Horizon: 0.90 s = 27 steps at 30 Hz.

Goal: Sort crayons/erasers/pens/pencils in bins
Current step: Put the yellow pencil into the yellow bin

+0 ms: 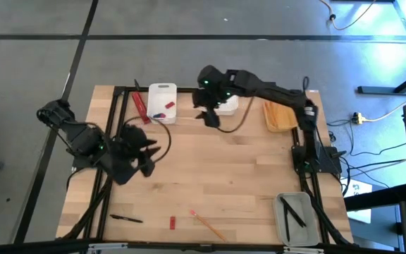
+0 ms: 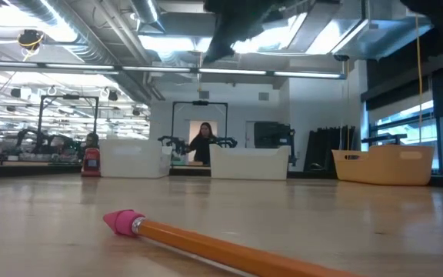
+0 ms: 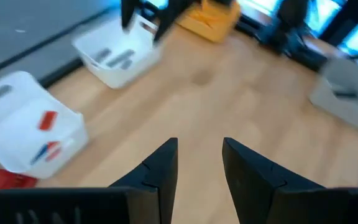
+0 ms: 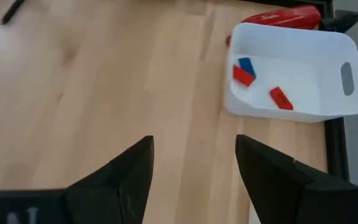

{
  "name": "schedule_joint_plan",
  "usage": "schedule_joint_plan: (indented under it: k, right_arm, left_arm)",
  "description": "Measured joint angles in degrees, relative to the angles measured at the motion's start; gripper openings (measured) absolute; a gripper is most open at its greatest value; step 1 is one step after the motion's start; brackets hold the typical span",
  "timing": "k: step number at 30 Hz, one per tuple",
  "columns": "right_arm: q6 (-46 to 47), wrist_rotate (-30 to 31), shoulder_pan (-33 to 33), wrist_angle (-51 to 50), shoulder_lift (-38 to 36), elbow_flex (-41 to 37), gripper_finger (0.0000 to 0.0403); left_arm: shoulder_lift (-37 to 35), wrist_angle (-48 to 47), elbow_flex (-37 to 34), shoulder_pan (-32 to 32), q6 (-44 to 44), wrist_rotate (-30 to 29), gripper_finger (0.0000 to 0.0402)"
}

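My left gripper hangs open over the table's left part, nothing between its fingers. My right gripper is open too, above the far middle, beside a wide white bin that its arm partly hides. A narrower white bin holds small red and blue pieces. The yellow-orange bin stands at the far right. The grey bin at the near right holds black pens. A pen, a red piece and a pencil lie flat near the front edge.
A long red object lies left of the narrower white bin. Black frame rails run along the table's left, far and right sides. Bare wood spreads across the table's middle. A person stands in the room far behind.
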Motion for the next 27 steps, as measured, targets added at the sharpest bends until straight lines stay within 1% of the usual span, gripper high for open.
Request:
schedule_joint_plan:
  k: [3, 6, 12, 14, 18, 20, 24, 27]
  right_arm:
    - [-0.5, 0.9, 3.0, -4.7, -3.5, 0.0, 0.0227]
    - [1.3, 0.4, 7.2, -7.8, -6.4, 0.0, 0.0227]
    - [10.2, 0.9, 16.3, -9.9, -10.1, 0.0, 0.0227]
    - [13.6, 2.4, 19.8, -10.3, -10.2, 0.0, 0.0227]
    - [22.0, 9.5, 25.9, -10.9, -9.7, 0.0, 0.0227]
    - [27.4, 11.9, 28.4, -10.9, -9.3, -0.1, 0.0227]
    - [38.2, 12.4, 32.5, -10.7, -8.9, -0.1, 0.0227]
    - [39.7, 12.6, 35.2, -10.4, -8.5, -0.1, 0.0227]
  left_arm:
    - [0.5, 0.0, 0.0, -3.9, -0.5, 2.5, 0.0119]
    - [1.2, 0.2, 0.0, -7.3, -1.9, 3.1, 0.0119]
    - [3.7, 0.3, 0.0, -12.3, -6.7, 2.9, 0.0119]
    - [4.8, 0.5, 0.0, -13.4, -7.7, 2.9, 0.0119]
    - [7.1, 1.8, 0.0, -15.3, -7.8, 3.0, 0.0119]
    - [8.2, 2.5, 0.0, -16.3, -7.8, 3.3, 0.0119]
    - [9.9, 4.3, 0.0, -18.3, -7.7, 3.5, 0.0119]
    - [10.9, 5.4, 0.0, -19.5, -7.6, 3.5, 0.0119]
